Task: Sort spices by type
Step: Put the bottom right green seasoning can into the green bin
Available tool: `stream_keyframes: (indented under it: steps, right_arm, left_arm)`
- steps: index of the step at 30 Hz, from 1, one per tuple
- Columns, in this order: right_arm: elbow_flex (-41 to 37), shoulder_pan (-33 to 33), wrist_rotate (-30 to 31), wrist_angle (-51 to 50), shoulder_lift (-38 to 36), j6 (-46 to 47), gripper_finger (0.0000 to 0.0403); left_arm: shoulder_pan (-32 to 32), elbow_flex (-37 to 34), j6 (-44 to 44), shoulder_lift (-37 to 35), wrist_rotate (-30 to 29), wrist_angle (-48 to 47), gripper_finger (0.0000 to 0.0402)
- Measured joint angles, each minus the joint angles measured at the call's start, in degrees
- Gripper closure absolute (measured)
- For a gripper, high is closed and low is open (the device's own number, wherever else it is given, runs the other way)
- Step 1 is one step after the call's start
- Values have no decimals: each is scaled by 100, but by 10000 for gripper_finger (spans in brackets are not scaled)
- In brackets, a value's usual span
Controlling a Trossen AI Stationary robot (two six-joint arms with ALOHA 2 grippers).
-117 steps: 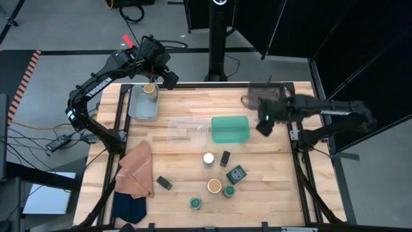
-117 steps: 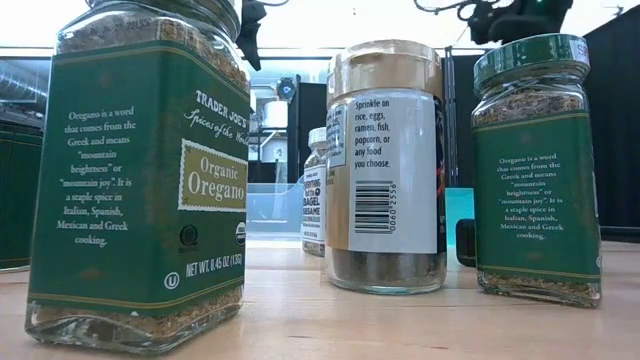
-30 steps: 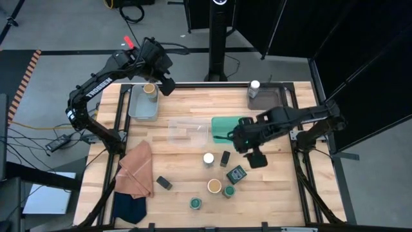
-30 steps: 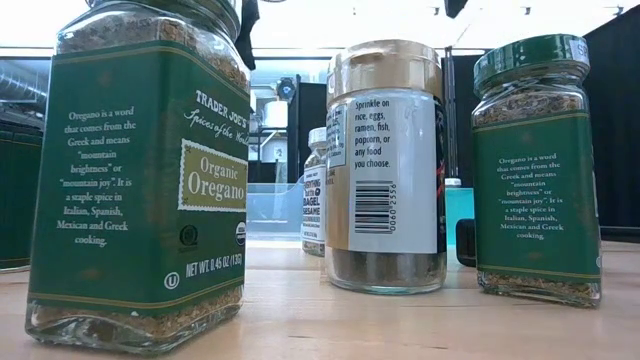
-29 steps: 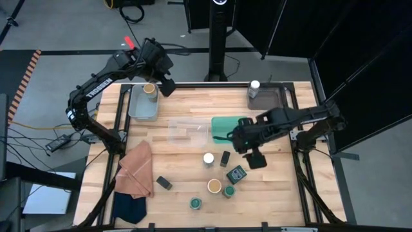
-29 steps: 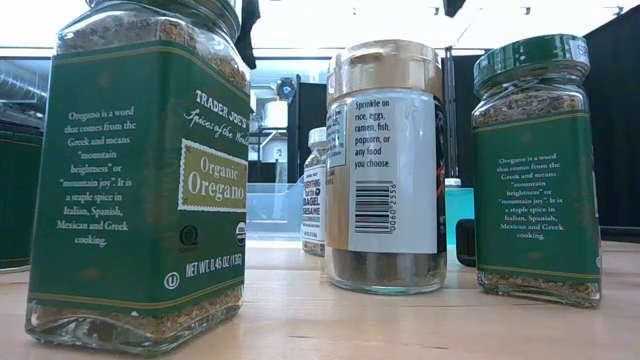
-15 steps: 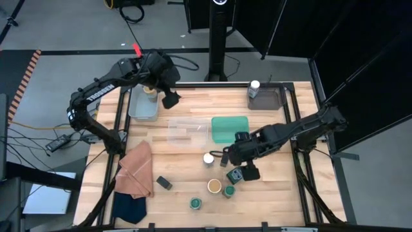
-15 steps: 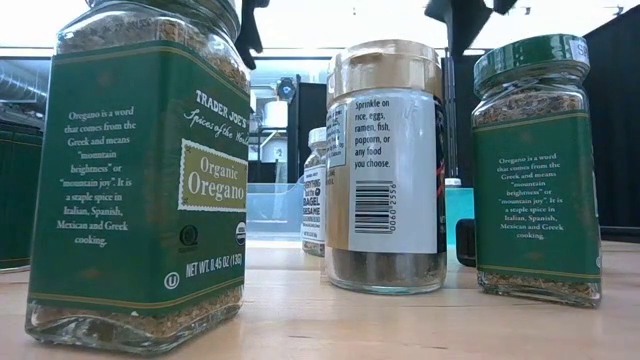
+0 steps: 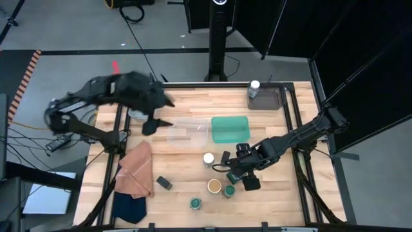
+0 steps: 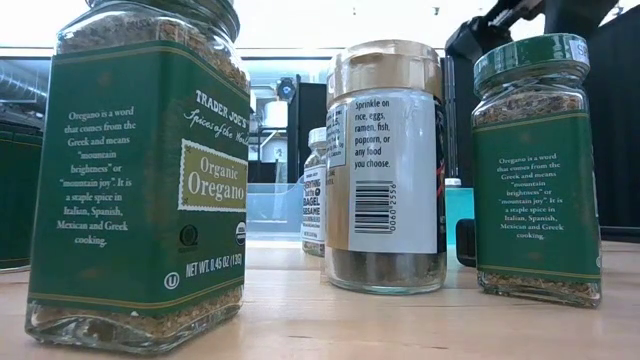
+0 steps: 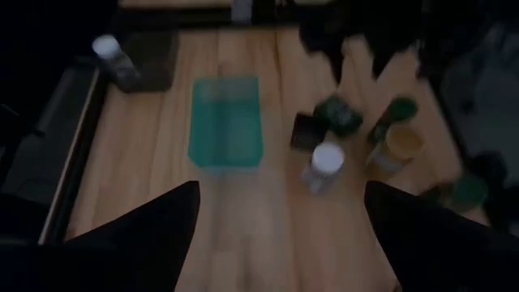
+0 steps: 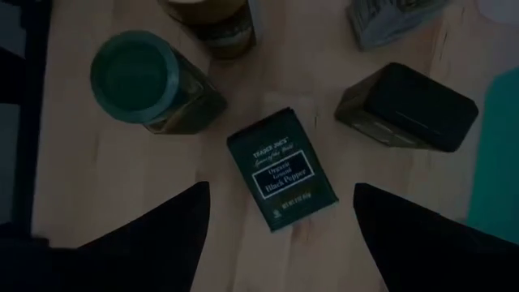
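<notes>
A robotics lab or workshop. A wooden bench (image 9: 187,109) on a black metal frame stands on a bare grey concrete floor (image 9: 58,26), with black curtain panels (image 9: 283,26) at its far right corner, loose cables (image 9: 132,9) on the floor, and a black equipment post (image 9: 219,38) behind the far edge.

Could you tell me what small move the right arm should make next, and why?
Probably lower straight down. The right gripper, open, hovers over the dark green rectangular black pepper tin, which lies flat on the wooden table between its fingers, label up, apart from the green-lidded jar and the second dark tin. Then close.
</notes>
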Motion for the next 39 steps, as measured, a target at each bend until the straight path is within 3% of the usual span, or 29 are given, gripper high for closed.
stream_keyframes:
  steps: [8, 14, 24, 31, 39]
  right_arm:
    - [-177, -15, 15, 281, 0, -642, 90]
    - [-293, -22, 111, 797, -6, -1412, 91]
    - [-1134, 83, -84, 1733, 3, -1021, 96]
    - [-1622, 151, -23, 2258, 2, -1750, 95]
    - [-1929, 149, -36, 2491, 2, -1944, 85]
  left_arm:
    - [-1222, -3064, -1716, -2167, -2448, 2374, 59]
    - [-1425, -4338, -2430, -2816, -2740, 3426, 61]
    - [-1423, -4517, -2610, -2805, -2670, 3621, 61]
    - [-1423, -4517, -2604, -2754, -2795, 3602, 61]
    - [-1419, -4514, -2630, -2681, -2843, 3596, 62]
